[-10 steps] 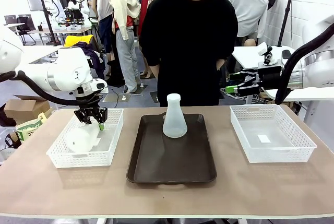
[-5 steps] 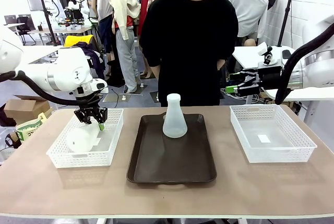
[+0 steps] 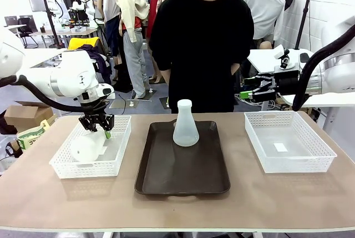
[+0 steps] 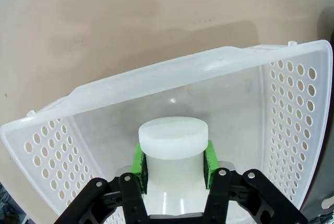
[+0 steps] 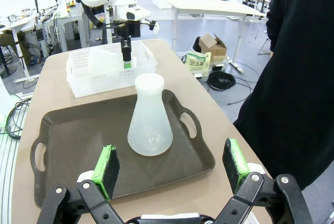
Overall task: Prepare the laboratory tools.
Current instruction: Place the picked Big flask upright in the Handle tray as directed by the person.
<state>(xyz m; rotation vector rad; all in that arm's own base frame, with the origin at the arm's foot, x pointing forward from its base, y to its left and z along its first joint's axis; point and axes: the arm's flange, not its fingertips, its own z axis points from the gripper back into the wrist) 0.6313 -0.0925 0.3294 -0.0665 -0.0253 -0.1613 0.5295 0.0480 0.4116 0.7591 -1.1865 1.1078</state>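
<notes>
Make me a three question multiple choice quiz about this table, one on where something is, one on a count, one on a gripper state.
1. Where does the upright flask stand?
A. On the dark tray
B. In the right basket
C. On the bare table

2. How many white baskets are on the table?
A. One
B. Two
C. Three

3. What is the left gripper doing?
A. Hanging open above the tray
B. Shut on the neck of a flask in the left basket
C. Holding a basket rim

Answers:
1. A, the front view shows it at the tray's far end.
2. B, one on each side of the tray.
3. B, the left wrist view shows green pads pressed on both sides of the neck.
</notes>
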